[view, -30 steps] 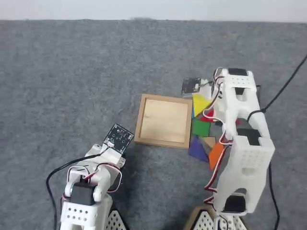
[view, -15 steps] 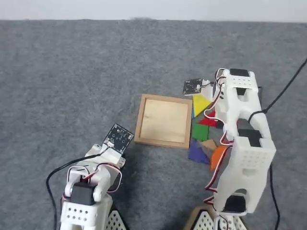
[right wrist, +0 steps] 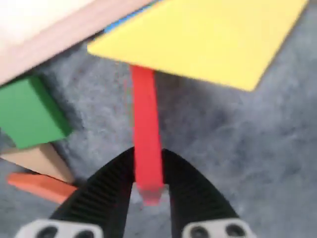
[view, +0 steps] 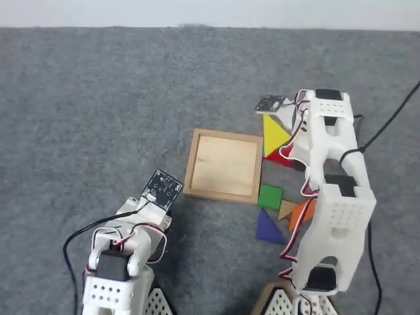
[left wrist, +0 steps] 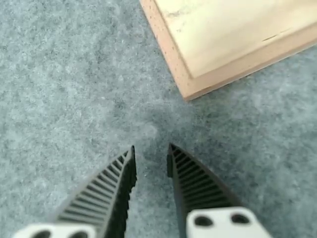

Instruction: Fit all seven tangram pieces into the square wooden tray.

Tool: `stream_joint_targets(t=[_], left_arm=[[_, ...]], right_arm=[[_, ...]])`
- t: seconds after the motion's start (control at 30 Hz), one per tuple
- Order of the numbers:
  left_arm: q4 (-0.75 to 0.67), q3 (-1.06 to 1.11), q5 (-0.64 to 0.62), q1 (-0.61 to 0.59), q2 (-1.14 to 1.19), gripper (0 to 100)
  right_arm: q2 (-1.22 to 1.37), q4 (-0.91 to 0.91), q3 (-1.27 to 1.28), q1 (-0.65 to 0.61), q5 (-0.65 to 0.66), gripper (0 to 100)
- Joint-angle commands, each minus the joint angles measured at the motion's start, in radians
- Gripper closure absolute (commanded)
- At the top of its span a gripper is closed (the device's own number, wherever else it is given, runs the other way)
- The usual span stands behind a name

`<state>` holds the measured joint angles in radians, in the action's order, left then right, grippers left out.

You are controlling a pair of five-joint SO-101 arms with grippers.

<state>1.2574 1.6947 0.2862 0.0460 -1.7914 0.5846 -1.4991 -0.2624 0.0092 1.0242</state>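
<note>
Your left claw (left wrist: 151,153) hangs empty, narrowly parted, over grey carpet (view: 98,98) at the tray's seven o'clock. The square wooden tray (view: 191,164) holds nothing, so every piece is left to fit. At its three o'clock lie flat, smooth shapes: yellow triangle (view: 273,133), green square (view: 270,196), blue triangle (view: 268,228). Your right claw (right wrist: 147,158) pinches the thin red piece (right wrist: 145,114) on edge.

Free: bare bench (view: 98,98), 8 to 1 o'clock of tray (view: 191,164).
Blocked: 2 to 5 o'clock, pieces (view: 270,196) under right arm (view: 335,216), its pincer (right wrist: 147,163) clamping red piece (right wrist: 144,109); 7 o'clock, left arm (view: 125,256).
</note>
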Motion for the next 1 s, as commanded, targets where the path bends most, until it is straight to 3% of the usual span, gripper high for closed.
stream_joint_targets(t=[0.0,0.23,0.4,0.67,0.87,0.97], left_arm=[[-0.002,-0.012,0.009,-0.006,-0.011,90],[-0.002,-0.012,0.009,-0.006,-0.011,90],[-0.002,-0.012,0.009,-0.006,-0.011,90],[-0.002,-0.012,0.009,-0.006,-0.011,90],[-0.002,-0.012,0.009,-0.006,-0.011,90],[-0.002,-0.012,0.009,-0.006,-0.011,90]], right_arm=[[-0.027,-0.084,-0.138,-0.007,-0.153,99.4],[-0.028,-0.300,-0.384,-0.097,-0.485,99.1],[-0.076,-0.297,-0.399,-0.231,-0.786,99.2],[0.007,-0.262,-0.405,-0.549,-1.392,98.9],[0.076,-0.145,-0.405,-0.608,-1.737,98.9],[0.087,-0.117,-0.405,-0.650,-1.834,98.9]])
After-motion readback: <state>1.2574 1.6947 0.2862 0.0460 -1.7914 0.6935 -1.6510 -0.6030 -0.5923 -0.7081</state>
